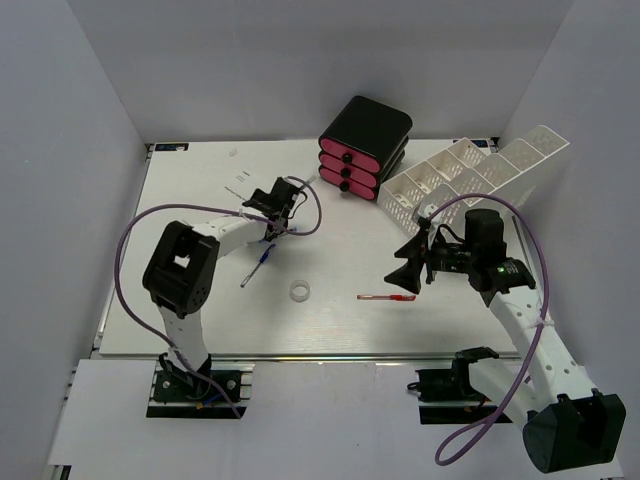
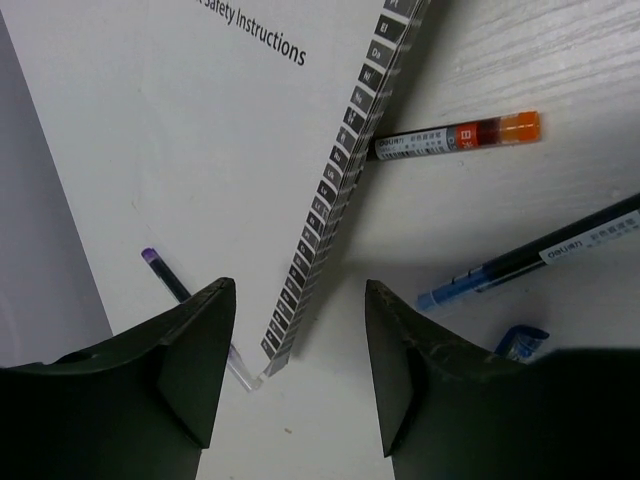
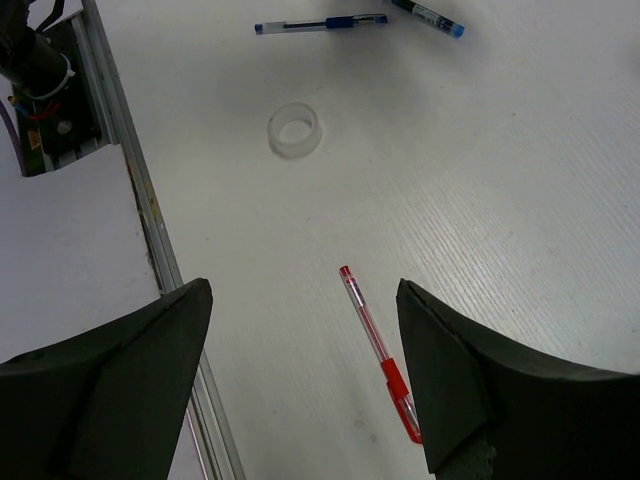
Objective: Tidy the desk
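Note:
The white desk (image 1: 340, 330) fills the top view, with its silver rail (image 3: 150, 230) along the near edge. My left gripper (image 1: 268, 200) is open and empty at the back left. In the left wrist view my left gripper (image 2: 300, 290) hangs over the corner of a white "Safety Instructions" booklet (image 2: 200, 130). My right gripper (image 1: 405, 265) is open and empty high above the desk, near a red pen (image 1: 386, 297). In the right wrist view the red pen (image 3: 380, 350) appears between the jaws of my right gripper (image 3: 305, 290), nearer the right one.
A black-and-pink drawer unit (image 1: 363, 145) and a white perforated tray (image 1: 470, 175) stand at the back right. A clear tape ring (image 1: 298, 292) and a blue pen (image 1: 257, 267) lie mid-desk. An orange-capped pen (image 2: 460, 137), a dark blue-tipped pen (image 2: 540, 255) and a purple pen (image 2: 165, 275) lie by the booklet.

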You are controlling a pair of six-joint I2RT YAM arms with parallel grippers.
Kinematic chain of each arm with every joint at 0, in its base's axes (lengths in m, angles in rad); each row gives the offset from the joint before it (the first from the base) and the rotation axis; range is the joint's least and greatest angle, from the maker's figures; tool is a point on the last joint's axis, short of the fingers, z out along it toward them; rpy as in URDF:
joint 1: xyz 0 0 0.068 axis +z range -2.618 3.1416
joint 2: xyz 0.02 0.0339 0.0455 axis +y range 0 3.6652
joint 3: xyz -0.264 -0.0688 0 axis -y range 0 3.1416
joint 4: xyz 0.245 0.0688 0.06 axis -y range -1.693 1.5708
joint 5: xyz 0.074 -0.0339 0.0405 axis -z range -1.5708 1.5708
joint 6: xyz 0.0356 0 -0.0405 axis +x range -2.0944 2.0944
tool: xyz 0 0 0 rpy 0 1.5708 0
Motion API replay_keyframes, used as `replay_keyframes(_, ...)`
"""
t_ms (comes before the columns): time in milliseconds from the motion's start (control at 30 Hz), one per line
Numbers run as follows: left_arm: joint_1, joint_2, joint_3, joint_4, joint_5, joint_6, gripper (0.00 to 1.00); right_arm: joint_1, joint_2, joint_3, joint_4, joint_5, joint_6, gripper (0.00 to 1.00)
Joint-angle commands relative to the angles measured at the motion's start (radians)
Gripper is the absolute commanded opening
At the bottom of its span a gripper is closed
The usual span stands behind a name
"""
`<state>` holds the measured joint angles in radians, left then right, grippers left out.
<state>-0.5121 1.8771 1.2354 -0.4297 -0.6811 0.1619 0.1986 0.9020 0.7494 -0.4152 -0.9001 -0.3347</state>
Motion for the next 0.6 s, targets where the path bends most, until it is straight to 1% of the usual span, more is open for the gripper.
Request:
replay_keyframes(0,0.006,-0.007,0.029,0.086,-0.031,0.077,0.64,0.002,-0.018,-0.001,0.012,-0.013,-0.013,0.8)
replay_keyframes(133,0.015,0.03,0.035,0.112,-0.041,0.1,0.62,0.002,-0.018,0.002,0.012,-0.011,-0.02,0.81)
replay_keyframes(233,0.015,0.079,0.044,0.114,-0.067,0.097,0.57,0.002,-0.023,0.004,0.012,-0.005,-0.018,0.81)
replay_keyframes(300,0.015,0.109,0.053,0.111,-0.089,0.093,0.56,0.002,-0.022,0.002,0.012,0.0,-0.018,0.82)
replay_keyframes(467,0.015,0.122,0.046,0.117,-0.084,0.096,0.56,0.002,-0.025,0.007,0.007,0.004,-0.023,0.82)
replay_keyframes(567,0.024,0.126,0.036,0.135,-0.106,0.1,0.58,0.004,-0.028,0.005,0.007,0.006,-0.024,0.82)
